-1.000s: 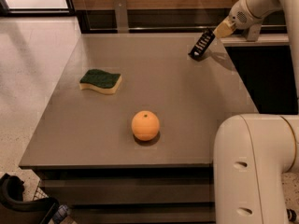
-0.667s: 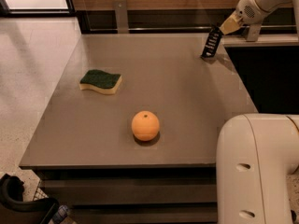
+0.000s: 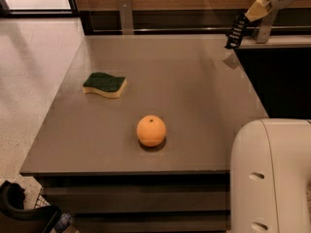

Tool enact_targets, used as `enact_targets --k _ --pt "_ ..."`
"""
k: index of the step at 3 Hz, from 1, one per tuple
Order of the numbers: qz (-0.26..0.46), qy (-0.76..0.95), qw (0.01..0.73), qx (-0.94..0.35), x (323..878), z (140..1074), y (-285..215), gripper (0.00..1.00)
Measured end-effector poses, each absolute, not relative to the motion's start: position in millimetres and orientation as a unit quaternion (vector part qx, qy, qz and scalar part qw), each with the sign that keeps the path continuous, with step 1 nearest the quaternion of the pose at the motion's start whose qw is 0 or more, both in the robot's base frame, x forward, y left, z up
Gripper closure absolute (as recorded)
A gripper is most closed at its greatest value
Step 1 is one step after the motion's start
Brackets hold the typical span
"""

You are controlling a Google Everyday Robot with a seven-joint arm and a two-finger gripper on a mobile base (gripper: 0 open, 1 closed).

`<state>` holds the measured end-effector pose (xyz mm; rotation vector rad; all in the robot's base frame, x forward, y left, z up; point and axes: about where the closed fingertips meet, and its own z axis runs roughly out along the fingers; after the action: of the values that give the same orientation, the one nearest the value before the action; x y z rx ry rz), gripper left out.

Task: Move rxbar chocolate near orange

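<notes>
The pick-up looks done. Your gripper [image 3: 251,14] is above the far right corner of the surface [image 3: 194,81], jaws closed on the upper end of the rxbar chocolate [image 3: 237,31], which hangs clear in the air. The orange [image 3: 151,130] sits well apart, near the front edge. You have yet to carry the bar across and set it down beside the fruit.

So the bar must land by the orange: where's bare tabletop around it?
The gripper holds the rxbar chocolate above the far right corner of the table. Bare top surrounds the orange: widest to its right up to the table edge, and behind it. The sponge sits apart, back left. The strip between orange and front edge is narrowest.
</notes>
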<state>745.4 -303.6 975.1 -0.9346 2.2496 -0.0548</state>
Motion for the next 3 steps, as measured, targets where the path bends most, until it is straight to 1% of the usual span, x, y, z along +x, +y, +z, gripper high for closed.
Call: enact_targets --k 1,2,3 --pt "-0.040 0.868 0.351 -0.349 732.3 994.3 -308.7 1.00" --pt "-0.070 0.872 0.343 -0.342 726.6 998.2 -294.0 1.00" --pt "-0.070 0.872 0.343 -0.342 726.6 998.2 -294.0 1.00"
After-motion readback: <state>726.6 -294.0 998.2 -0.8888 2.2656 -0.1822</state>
